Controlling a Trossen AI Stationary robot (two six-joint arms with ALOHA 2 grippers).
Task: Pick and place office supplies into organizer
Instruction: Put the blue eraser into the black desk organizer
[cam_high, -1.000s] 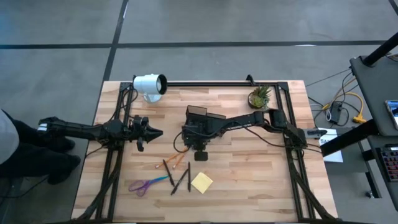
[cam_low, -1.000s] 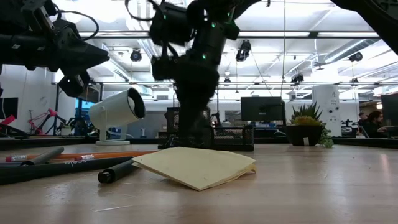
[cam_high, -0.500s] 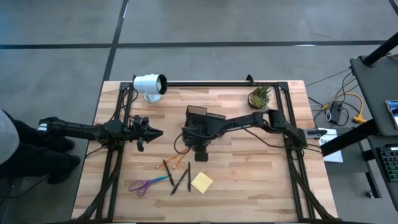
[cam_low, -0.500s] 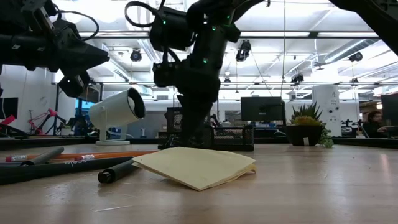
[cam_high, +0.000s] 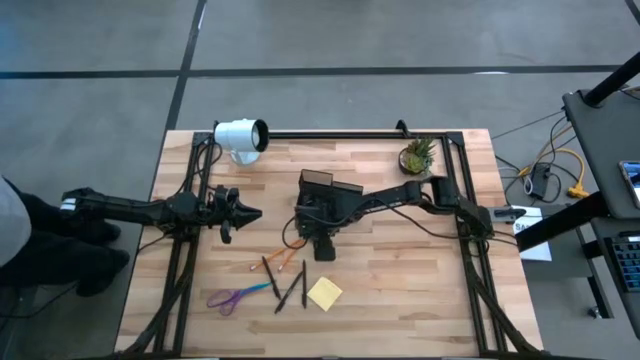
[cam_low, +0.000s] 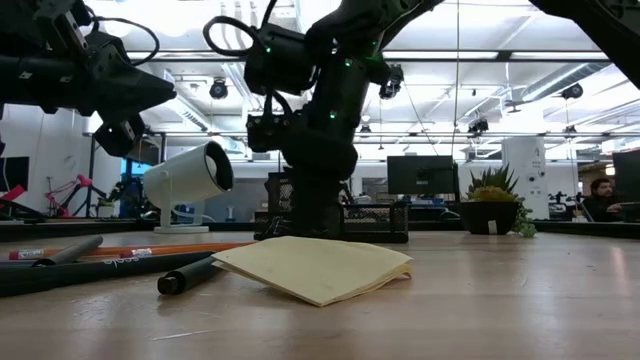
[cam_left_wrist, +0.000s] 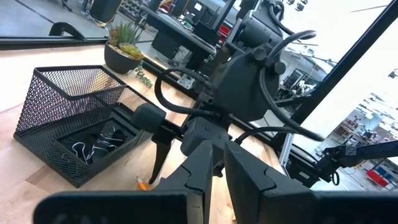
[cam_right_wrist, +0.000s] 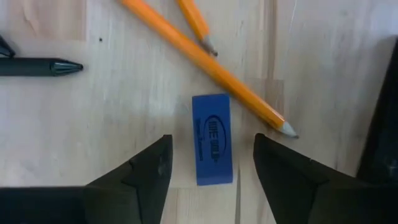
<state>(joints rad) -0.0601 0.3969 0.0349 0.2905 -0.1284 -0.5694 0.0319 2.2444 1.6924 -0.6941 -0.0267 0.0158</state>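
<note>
Right gripper (cam_right_wrist: 211, 165) hangs just in front of the organizer (cam_high: 318, 190) at the high view's centre, fingers spread wide and empty, straddling a blue eraser (cam_right_wrist: 212, 139) flat on the table beside two orange pencils (cam_right_wrist: 205, 57). To grasp cleanly it should descend straight and close across the eraser's narrow sides, clear of the nearer pencil. Left gripper (cam_high: 250, 213) waits shut at centre-left.

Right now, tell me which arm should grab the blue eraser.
The right. Its open claw hangs directly over the eraser, fingers on either side. The left claw waits shut, off toward the table's left.
</note>
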